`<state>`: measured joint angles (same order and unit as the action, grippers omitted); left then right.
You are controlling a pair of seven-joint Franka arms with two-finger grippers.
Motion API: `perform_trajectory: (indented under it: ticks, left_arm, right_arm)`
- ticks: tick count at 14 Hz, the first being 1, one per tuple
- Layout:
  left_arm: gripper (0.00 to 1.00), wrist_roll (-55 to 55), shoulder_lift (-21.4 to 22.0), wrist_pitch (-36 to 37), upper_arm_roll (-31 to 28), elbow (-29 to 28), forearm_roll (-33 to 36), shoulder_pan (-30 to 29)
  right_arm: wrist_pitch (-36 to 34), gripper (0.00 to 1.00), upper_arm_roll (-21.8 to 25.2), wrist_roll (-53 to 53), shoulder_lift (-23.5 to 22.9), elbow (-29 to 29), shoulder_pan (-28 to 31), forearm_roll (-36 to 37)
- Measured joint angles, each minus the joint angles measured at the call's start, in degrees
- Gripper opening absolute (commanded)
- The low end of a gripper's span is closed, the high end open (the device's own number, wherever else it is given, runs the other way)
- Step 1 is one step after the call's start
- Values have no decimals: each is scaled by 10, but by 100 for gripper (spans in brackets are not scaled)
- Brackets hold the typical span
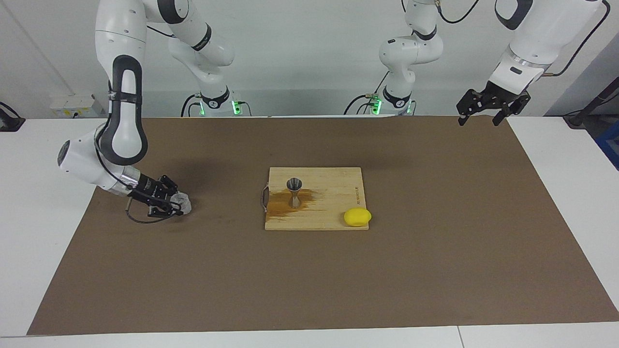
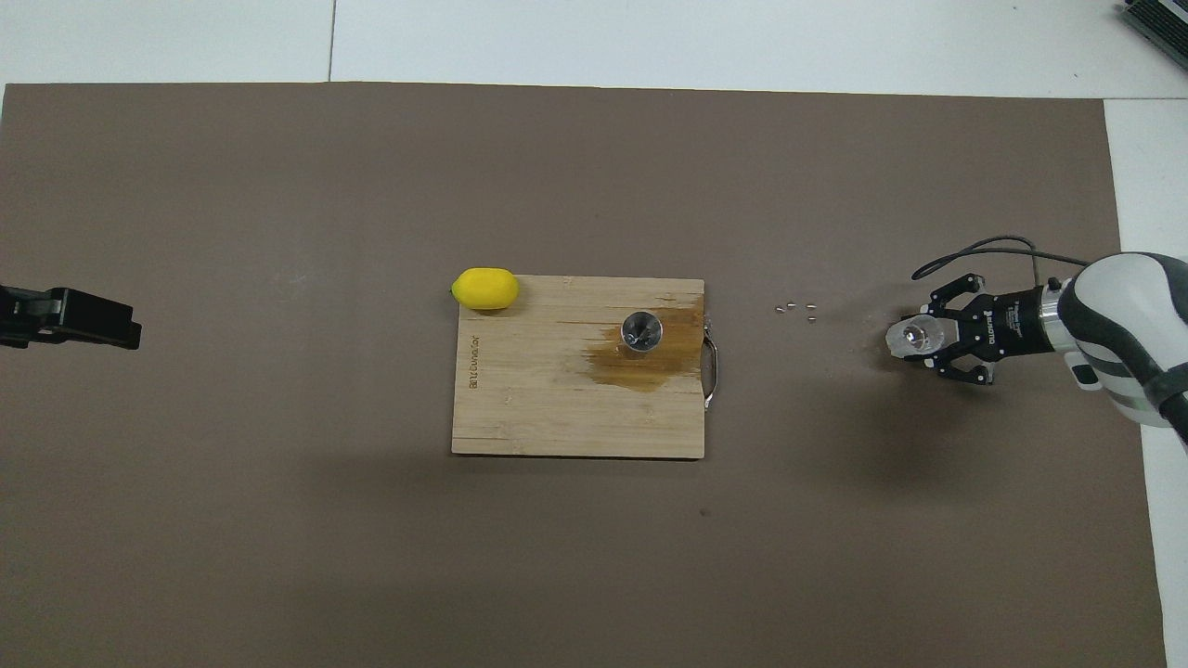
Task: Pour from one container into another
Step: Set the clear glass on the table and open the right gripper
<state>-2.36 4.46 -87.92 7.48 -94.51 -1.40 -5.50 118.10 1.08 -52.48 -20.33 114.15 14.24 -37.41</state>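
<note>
The small clear glass cup [image 1: 184, 203] [image 2: 911, 336] is tilted in my right gripper [image 1: 178, 207] [image 2: 919, 340], which is shut on it low over the brown mat, toward the right arm's end of the table and apart from the board. The silvery hourglass jigger [image 1: 294, 192] [image 2: 641, 331] stands upright on the wooden cutting board [image 1: 333, 191] [image 2: 557, 408], in a brown wet stain. My left gripper [image 1: 478, 118] [image 2: 130, 332] waits open with nothing in it, raised over the mat's edge at the left arm's end.
A yellow lemon [image 1: 357, 216] [image 2: 484, 288] sits at the board's corner farthest from the robots, toward the left arm's end. A few tiny specks [image 2: 796, 309] lie on the mat [image 1: 435, 251] between the board's metal handle [image 2: 712, 371] and the cup.
</note>
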Motion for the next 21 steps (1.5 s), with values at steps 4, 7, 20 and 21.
perform_trajectory:
  ticks: [4,7,20,21]
  left_arm:
    - [100,0,0,0,0,0,0,0]
    - [100,0,0,0,0,0,0,0]
    - [100,0,0,0,0,0,0,0]
    - [100,0,0,0,0,0,0,0]
  right_arm:
    - [0,99,-1,0,2,0,-1,0]
    - [0,99,0,0,8,-1,-1,0]
    - [-148,99,-6,323,123,-1,-81,225]
    - [-144,99,-6,357,123,-1,-102,252]
